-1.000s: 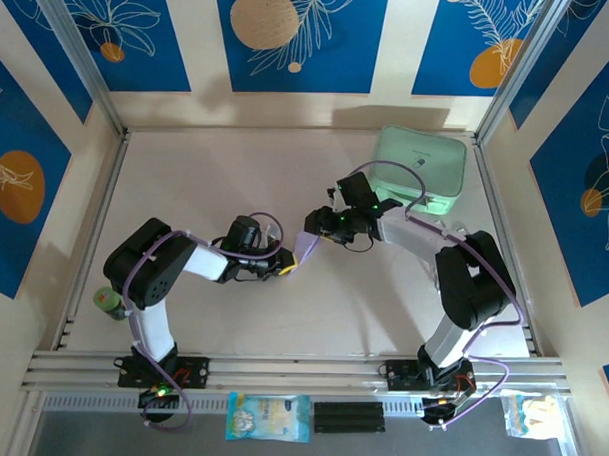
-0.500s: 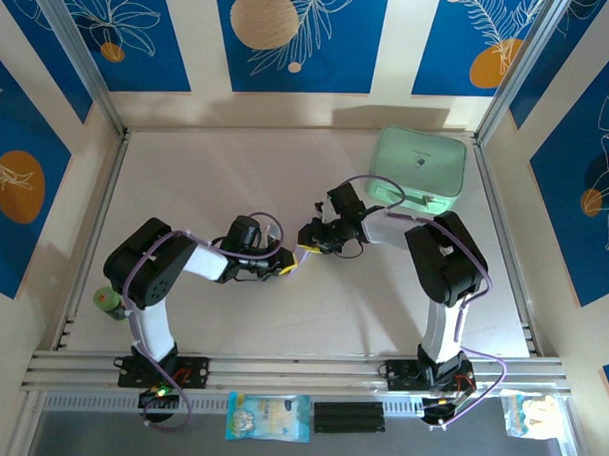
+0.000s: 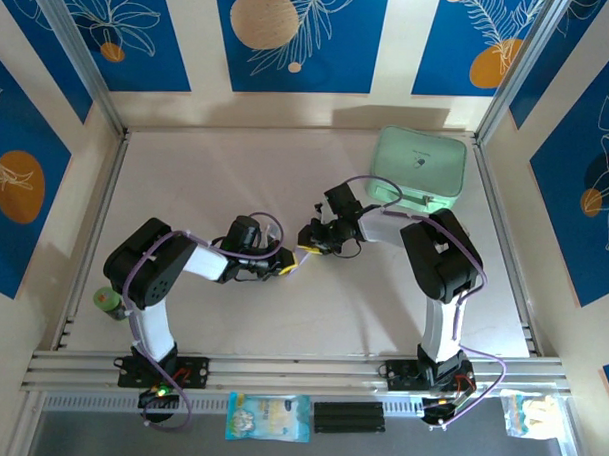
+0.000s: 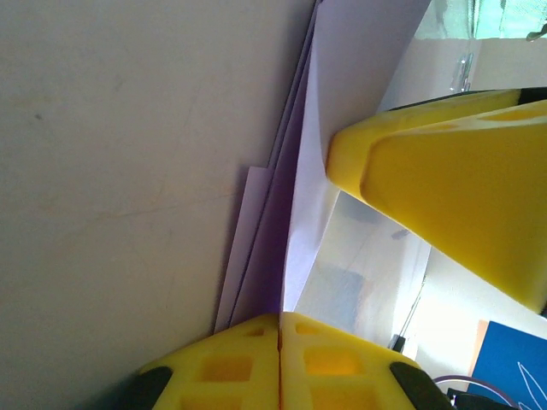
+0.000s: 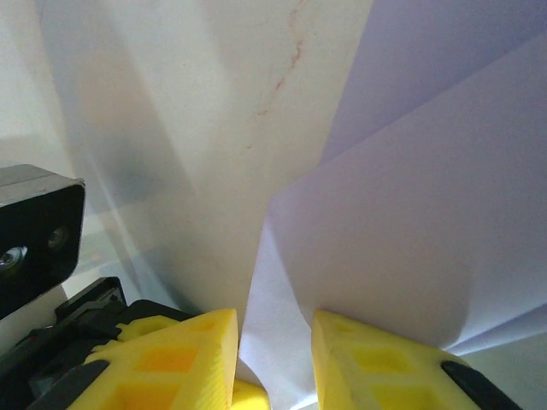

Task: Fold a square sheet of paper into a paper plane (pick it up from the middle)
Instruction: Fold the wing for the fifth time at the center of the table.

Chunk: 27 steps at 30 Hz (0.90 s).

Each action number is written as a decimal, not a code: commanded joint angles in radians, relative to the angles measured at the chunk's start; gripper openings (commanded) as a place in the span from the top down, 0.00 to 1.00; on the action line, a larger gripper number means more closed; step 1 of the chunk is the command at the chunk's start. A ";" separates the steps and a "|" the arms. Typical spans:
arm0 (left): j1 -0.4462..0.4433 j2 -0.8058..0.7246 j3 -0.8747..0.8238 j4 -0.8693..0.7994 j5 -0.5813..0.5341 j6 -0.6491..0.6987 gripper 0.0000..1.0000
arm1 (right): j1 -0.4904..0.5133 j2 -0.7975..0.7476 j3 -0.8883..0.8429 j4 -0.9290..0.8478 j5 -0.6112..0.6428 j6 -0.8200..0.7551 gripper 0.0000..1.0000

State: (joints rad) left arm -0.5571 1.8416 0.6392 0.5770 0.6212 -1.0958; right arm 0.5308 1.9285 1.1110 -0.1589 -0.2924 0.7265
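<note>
The sheet of paper, pale lilac and already creased into several layers, is held up between the two grippers, to the left of the mint-green case and nearer the arm bases than it. In the left wrist view the left gripper is seen clenched on the paper's lower edge: its yellow jaws are pressed together with no gap, and the folded layers rise straight out of the seam. One yellow finger of the right gripper is seen just beside the paper's far face. In the right wrist view a fold of the sheet is taken between the jaws of the right gripper, which stand a narrow gap apart. Whether that fold is actually pinched cannot be told. Both grippers are found well apart from the case, over the bare table.
</note>
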 commanded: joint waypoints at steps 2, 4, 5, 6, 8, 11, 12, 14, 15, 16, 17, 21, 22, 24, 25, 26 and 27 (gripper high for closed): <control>-0.009 0.058 -0.020 -0.077 -0.037 -0.007 0.90 | 0.008 0.011 0.019 -0.053 0.038 0.013 0.70; -0.009 0.060 -0.021 -0.076 -0.040 -0.008 0.89 | 0.008 0.010 0.016 -0.057 0.048 0.016 0.70; -0.010 0.060 -0.020 -0.077 -0.039 -0.009 0.89 | 0.008 0.009 0.016 -0.060 0.050 0.016 0.70; -0.009 0.061 -0.021 -0.078 -0.041 -0.009 0.89 | 0.008 0.009 0.015 -0.059 0.050 0.018 0.70; -0.009 0.060 -0.021 -0.077 -0.041 -0.009 0.89 | 0.008 0.013 0.015 -0.061 0.052 0.018 0.70; -0.009 0.059 -0.022 -0.078 -0.043 -0.010 0.88 | 0.008 0.025 0.023 -0.069 0.054 0.018 0.70; -0.008 0.058 -0.021 -0.077 -0.043 -0.009 0.88 | 0.008 0.031 0.025 -0.074 0.056 0.019 0.70; -0.007 0.052 -0.024 -0.081 -0.044 -0.009 0.88 | 0.008 0.040 0.030 -0.085 0.065 0.021 0.70; -0.009 0.049 -0.023 -0.083 -0.044 -0.009 0.88 | 0.008 0.047 0.032 -0.093 0.071 0.021 0.70; -0.009 0.042 -0.022 -0.088 -0.044 -0.006 0.88 | 0.008 0.054 0.036 -0.103 0.076 0.022 0.70; -0.009 0.037 -0.020 -0.092 -0.044 -0.004 0.88 | 0.008 0.059 0.040 -0.111 0.080 0.022 0.70; -0.008 -0.009 -0.016 -0.131 -0.044 0.010 0.85 | 0.008 0.080 0.055 -0.152 0.103 0.024 0.70; -0.008 -0.026 -0.013 -0.143 -0.046 0.014 0.84 | 0.008 0.085 0.061 -0.165 0.107 0.024 0.70; -0.008 -0.065 -0.015 -0.174 -0.053 0.024 0.82 | 0.008 0.092 0.068 -0.179 0.111 0.023 0.70; -0.008 -0.090 -0.013 -0.198 -0.062 0.034 0.79 | 0.008 0.095 0.069 -0.184 0.113 0.023 0.70; -0.009 -0.111 -0.010 -0.226 -0.074 0.046 0.78 | 0.008 0.096 0.072 -0.188 0.113 0.022 0.70; -0.008 -0.138 -0.005 -0.270 -0.091 0.064 0.75 | 0.008 0.098 0.075 -0.194 0.114 0.021 0.70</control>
State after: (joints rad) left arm -0.5610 1.7657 0.6392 0.4610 0.5808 -1.0821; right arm 0.5365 1.9751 1.1881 -0.2737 -0.2478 0.7414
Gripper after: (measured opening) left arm 0.235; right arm 0.297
